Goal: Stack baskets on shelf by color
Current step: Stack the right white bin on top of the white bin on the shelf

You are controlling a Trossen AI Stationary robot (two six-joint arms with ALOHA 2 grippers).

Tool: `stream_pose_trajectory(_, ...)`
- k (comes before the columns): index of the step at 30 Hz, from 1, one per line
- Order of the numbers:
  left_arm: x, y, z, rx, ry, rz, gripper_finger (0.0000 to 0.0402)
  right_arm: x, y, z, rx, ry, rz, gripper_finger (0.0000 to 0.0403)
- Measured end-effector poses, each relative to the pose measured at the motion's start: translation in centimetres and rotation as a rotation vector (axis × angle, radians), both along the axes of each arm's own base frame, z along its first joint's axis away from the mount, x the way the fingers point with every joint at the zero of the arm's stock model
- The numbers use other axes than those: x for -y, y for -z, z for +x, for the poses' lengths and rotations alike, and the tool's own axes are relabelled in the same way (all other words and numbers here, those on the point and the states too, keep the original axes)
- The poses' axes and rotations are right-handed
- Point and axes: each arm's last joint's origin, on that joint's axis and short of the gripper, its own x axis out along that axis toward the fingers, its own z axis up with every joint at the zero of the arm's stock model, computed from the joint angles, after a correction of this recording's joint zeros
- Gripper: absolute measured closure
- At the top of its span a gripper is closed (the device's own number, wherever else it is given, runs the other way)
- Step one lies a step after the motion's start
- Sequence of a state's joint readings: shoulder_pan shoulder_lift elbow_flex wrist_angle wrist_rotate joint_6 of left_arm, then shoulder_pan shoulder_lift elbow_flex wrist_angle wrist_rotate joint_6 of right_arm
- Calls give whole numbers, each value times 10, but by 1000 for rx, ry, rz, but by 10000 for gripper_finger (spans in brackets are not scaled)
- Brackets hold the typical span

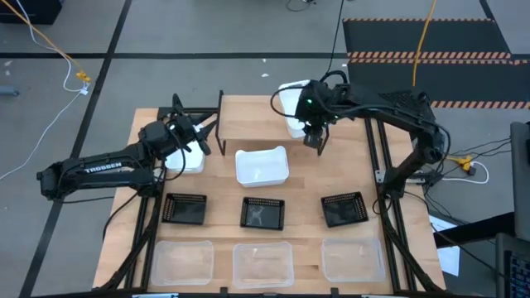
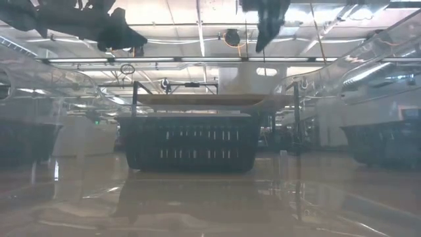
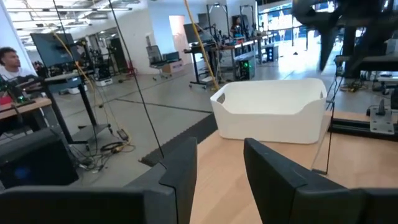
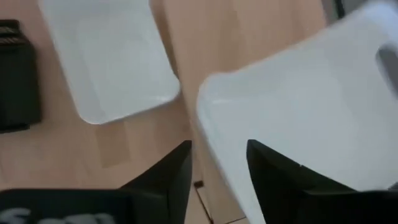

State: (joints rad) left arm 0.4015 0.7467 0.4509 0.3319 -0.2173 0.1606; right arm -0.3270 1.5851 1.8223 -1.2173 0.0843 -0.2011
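While our right gripper (image 1: 315, 141) hangs with fingers parted over the rim of a white basket (image 1: 290, 106) on the shelf's (image 1: 248, 120) right end, gripping nothing, our left gripper (image 1: 201, 136) waits partly spread and empty at the shelf's left. Another white basket (image 1: 262, 165) sits just near of the shelf.

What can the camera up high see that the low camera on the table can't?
Only the high view shows the opaque white rectangular basket in the table's middle and the black-and-orange striped floor mat. Only the low view shows the room's long ceiling lights behind the table. Both show the middle black mesh-sided basket and the low light-wood shelf.
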Motion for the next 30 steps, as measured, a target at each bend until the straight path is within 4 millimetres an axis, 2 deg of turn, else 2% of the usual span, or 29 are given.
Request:
stream_pose_trajectory(3,0,0,0,-1,0,-2,266,-24,-4,-3,43,-147,-48,249)
stream_pose_trajectory(5,0,1,0,-6,1,-1,266,-41,7,-4,24,-297,-100,251)
stream_pose_trajectory(11,1,0,0,-4,4,0,266,-71,76,-4,-7,-587,-204,254)
stream_pose_trajectory(15,2,0,1,19,17,-26,266,-80,115,9,138,-515,-183,254)
stream_pose_trajectory(18,5,0,2,26,36,-40,266,-85,135,16,266,-478,-65,254)
stream_pose_trajectory(21,8,1,3,15,52,-40,266,-88,151,19,310,-491,7,254)
stream_pose_trajectory(30,9,3,4,-23,58,-10,266,-87,180,18,338,-446,-15,255)
